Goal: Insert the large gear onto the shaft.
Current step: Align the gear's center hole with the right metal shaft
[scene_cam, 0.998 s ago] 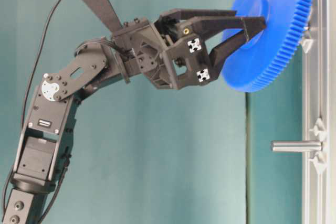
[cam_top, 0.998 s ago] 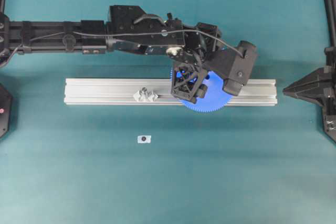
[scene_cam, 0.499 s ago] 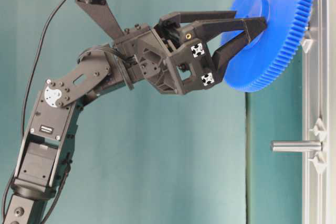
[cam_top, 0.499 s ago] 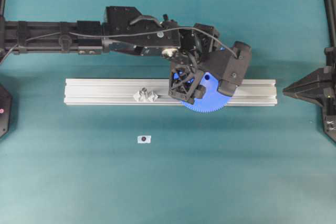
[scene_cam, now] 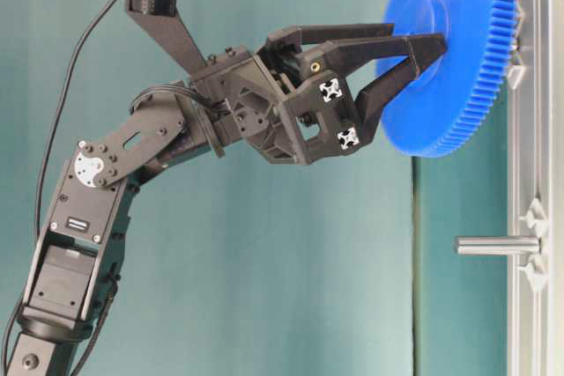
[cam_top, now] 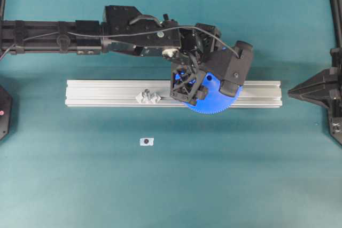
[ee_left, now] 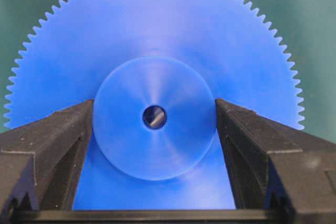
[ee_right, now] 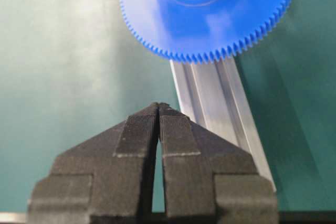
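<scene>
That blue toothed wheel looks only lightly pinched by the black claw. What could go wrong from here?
1. The left end effector holds the large gear only by its round hub; on that smooth surface it might slip or tilt.
2. The shaft stands under the gear on the aluminium rail. The centre hole is small, so a slight misalignment could jam it.
3. The broad gear may hide the shaft from above.
</scene>
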### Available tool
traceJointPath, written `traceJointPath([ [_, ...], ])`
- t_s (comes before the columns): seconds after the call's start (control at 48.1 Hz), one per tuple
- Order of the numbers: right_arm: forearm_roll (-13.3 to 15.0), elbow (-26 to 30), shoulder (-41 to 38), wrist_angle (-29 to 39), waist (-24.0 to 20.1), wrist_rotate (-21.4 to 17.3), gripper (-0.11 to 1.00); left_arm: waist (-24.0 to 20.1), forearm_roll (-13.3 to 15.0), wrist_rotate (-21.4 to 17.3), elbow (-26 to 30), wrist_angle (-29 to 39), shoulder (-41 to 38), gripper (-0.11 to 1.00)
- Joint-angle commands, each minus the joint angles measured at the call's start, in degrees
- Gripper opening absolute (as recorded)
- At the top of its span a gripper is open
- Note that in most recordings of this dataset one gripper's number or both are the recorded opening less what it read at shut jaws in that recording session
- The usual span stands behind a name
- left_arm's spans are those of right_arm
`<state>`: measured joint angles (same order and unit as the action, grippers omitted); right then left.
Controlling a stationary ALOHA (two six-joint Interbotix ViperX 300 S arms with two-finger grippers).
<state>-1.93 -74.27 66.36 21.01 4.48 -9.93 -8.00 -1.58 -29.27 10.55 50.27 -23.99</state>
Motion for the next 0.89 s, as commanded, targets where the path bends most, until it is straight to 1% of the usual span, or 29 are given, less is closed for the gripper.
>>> traceJointPath([
  [0.0, -0.1, 0.8, -0.4, -0.4, 0.1, -0.6, 0.08, -1.7, -0.4, 0.1, 0.3, 0.1, 1.8, 0.79],
  [0.062, -0.1, 0.9, -0.4, -0.3, 0.1, -0.6, 0.08, -1.8, -0.4, 0.4, 0.3, 0.0, 1.8, 0.79],
  [0.187, 0.0, 1.0, -0.4, -0.3, 0.1, -0.6, 0.08, -2.0, -0.4, 2.2, 0.2, -0.1, 1.5, 0.79],
  [0.27, 0.1, 1.2, -0.4, -0.3, 0.1, -0.6, 0.08, -2.0, -0.4, 3.4, 0.3, 0.0, 1.6, 0.87],
  [0.312, 0.1, 1.6, -0.4, -0.3, 0.1, -0.5, 0.08, -2.0, -0.4, 3.8, 0.2, 0.0, 1.7, 0.89],
  [0.52, 0.3, 2.0, -0.4, -0.3, 0.1, -0.5, 0.08, -2.3, -0.4, 4.0, -0.2, -0.2, 1.8, 0.86],
  [0.728, 0.3, 1.9, -0.4, -1.1, 0.1, -0.4, 0.08, -2.3, -0.4, 4.0, -0.3, -3.5, 1.8, 0.86],
  [0.873, 0.3, 1.7, -0.4, -1.1, 0.2, -0.5, 0.08, -2.3, -0.4, 4.4, -0.2, -3.9, 1.6, 0.89],
])
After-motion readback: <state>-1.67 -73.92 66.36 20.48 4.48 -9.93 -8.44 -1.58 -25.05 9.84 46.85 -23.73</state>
